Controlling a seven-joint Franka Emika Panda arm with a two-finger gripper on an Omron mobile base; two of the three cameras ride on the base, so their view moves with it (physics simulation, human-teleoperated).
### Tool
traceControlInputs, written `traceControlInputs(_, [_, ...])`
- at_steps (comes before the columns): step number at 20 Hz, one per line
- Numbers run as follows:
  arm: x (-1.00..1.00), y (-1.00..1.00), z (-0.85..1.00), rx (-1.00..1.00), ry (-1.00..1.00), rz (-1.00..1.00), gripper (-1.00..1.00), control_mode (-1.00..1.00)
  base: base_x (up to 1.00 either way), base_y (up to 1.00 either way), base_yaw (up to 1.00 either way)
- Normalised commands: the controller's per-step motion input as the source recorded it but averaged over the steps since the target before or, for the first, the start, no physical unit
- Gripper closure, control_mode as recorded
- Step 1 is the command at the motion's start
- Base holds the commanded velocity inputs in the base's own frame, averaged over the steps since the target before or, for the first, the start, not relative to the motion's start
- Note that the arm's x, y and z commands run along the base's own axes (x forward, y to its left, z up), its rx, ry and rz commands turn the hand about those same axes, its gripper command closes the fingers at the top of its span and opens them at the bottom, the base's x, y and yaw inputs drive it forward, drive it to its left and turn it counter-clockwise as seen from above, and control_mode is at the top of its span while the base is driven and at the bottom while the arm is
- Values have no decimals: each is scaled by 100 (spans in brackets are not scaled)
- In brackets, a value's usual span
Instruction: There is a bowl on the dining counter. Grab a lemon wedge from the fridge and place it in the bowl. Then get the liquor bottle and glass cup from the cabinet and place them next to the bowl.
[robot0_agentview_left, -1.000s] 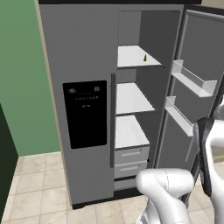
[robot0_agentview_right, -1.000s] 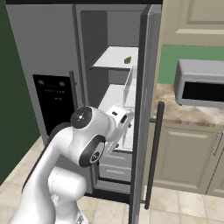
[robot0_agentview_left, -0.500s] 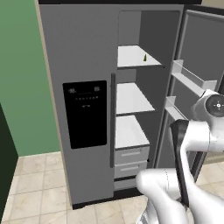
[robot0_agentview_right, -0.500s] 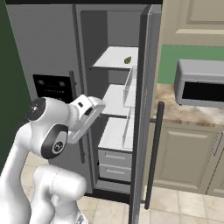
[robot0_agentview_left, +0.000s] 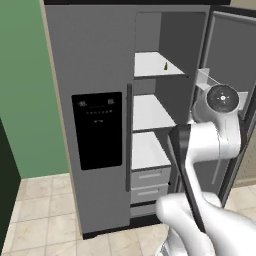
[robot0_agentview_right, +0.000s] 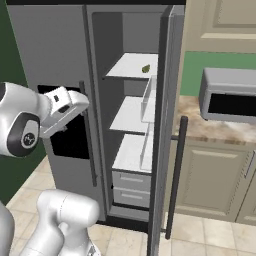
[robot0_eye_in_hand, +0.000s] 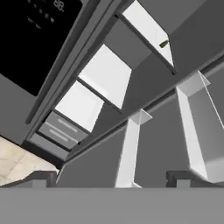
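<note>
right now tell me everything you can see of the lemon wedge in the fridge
The lemon wedge is a tiny yellow-green sliver lying alone on the white top shelf of the open fridge, toward the shelf's right side. Nothing but the shelf touches it. It is too small to make out rind or flesh.

Flat, even rendered light falls across all three views, with no visible lamp and no glare. The fridge (robot0_agentview_left: 95, 125) reads mid-grey on its shut door, while its white shelves (robot0_agentview_left: 150, 112) are the brightest patches and the recess around them is darker on its side walls than on the back wall. The black dispenser panel (robot0_agentview_left: 97, 131) shows no reflection. Edges look soft and slightly pixelated, most of all in the hand view, where the door bins (robot0_eye_in_hand: 199, 131) are blurred. The lemon wedge (robot0_agentview_right: 146, 68) is a smudge without detail.
</note>
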Motion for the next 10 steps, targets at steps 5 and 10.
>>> traceControlInputs(5, [-30, 42, 33, 31, -3, -1, -100, -100, 0, 0, 0])
traceControlInputs(10, [-11, 25, 5, 32, 0, -3, -100, -100, 0, 0, 0])
